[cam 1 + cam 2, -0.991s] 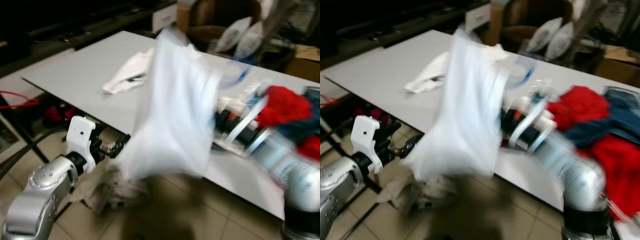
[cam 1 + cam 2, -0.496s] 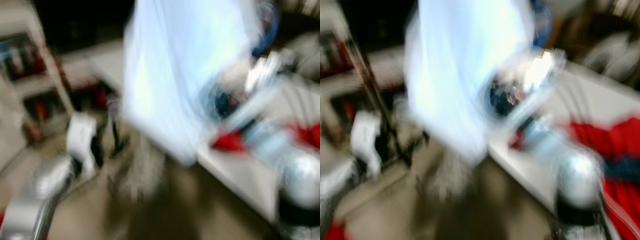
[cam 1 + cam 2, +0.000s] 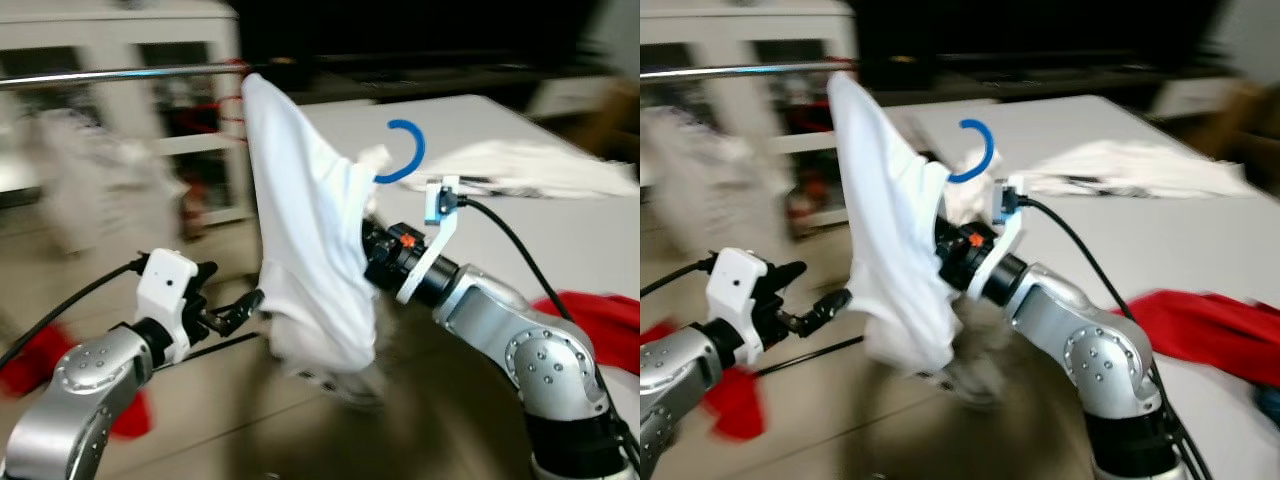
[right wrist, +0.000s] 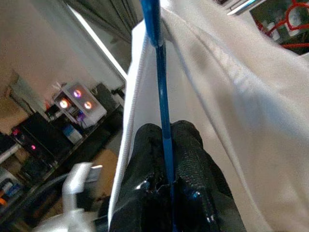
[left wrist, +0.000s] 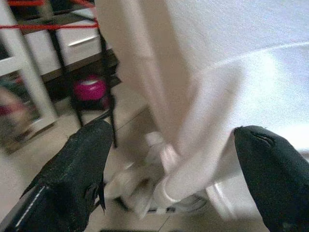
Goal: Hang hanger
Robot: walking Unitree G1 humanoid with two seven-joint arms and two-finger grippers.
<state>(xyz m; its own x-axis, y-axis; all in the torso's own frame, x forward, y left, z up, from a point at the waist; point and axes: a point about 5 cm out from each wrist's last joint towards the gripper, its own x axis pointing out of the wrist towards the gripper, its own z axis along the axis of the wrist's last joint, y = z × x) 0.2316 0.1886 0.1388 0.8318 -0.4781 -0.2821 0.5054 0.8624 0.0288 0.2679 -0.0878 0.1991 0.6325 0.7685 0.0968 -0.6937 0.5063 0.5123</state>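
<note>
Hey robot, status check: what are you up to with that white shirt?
Right pincer shut on blue hanger carrying white shirt. Left pincer open beside shirt. Metal rail ahead; hanger not hung.

No readable text, labels, brands, numbers or signs anywhere; eye views blurred, wrist views carry no lettering.

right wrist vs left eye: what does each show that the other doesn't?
Right wrist view alone: the right gripper with its jaws pinched on the thin blue plastic hanger shaft, and lit electronics in a dim background.

Left eye view alone: the hanger's curved hook, the horizontal metal rail not yet reached, the left gripper with its jaws open beside the garment's lower edge, the white table, and a red cloth.

Both: the white garment draped on the hanger.
</note>
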